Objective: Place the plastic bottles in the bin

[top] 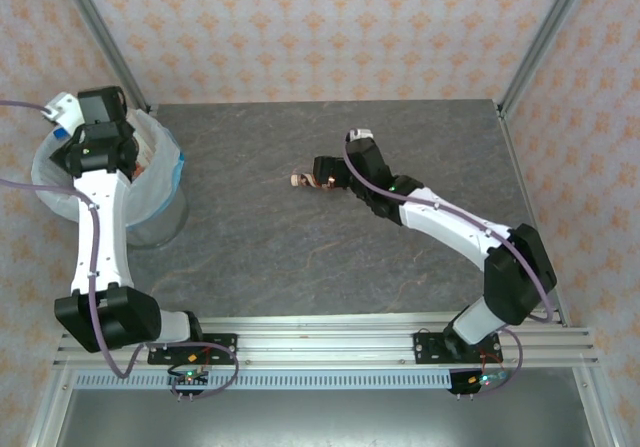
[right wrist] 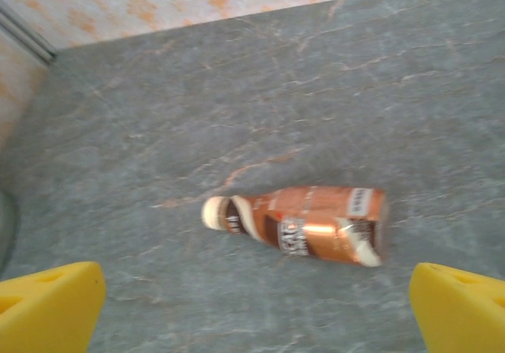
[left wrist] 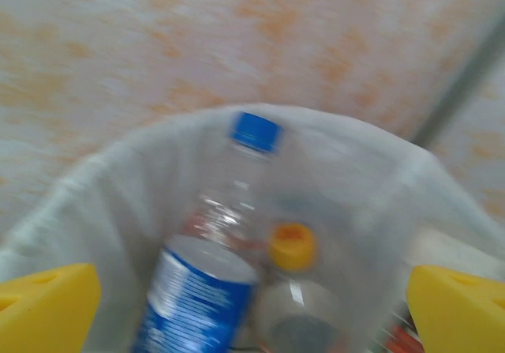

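While the L claw point(left wrist: 252, 309) hangs wide open over the bin point(left wrist: 102, 195), a blue-label bottle point(left wrist: 201, 290) & an orange-cap bottle point(left wrist: 292, 246) are inside it. R claw point(right wrist: 252, 309) is open too, well above the grey table point(right wrist: 355, 92), w/ a brown bottle point(right wrist: 304, 223) lying flat just ahead. Orange-pattern wall point(left wrist: 197, 45) stands behind the bin.

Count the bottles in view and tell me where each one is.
3. A brown bottle lies on its side on the table. A blue-labelled bottle and a yellow-capped bottle are inside the bin. More may be hidden deeper in the bin.
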Controlling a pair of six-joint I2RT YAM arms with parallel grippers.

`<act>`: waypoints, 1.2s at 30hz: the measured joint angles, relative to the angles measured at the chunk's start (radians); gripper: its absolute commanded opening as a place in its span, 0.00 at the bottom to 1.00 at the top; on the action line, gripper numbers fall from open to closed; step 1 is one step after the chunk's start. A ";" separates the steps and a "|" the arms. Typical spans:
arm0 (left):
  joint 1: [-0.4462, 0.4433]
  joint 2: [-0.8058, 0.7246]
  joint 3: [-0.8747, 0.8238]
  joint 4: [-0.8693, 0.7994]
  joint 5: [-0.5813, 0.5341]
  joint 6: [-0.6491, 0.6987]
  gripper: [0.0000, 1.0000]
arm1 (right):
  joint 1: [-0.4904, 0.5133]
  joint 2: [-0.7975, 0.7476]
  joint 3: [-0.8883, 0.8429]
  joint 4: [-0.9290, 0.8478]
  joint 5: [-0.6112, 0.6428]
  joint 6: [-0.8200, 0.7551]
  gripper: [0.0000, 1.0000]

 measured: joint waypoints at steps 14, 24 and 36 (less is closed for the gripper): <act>-0.140 -0.101 -0.116 0.027 0.536 -0.015 1.00 | -0.216 0.352 0.417 -0.415 -0.383 -0.647 0.99; -0.139 -0.173 -0.206 0.090 0.731 -0.019 1.00 | -0.214 0.690 0.850 -0.734 -0.426 -0.985 0.99; -0.139 -0.182 -0.216 0.095 0.755 -0.016 1.00 | -0.184 0.834 0.926 -0.837 -0.410 -1.176 0.74</act>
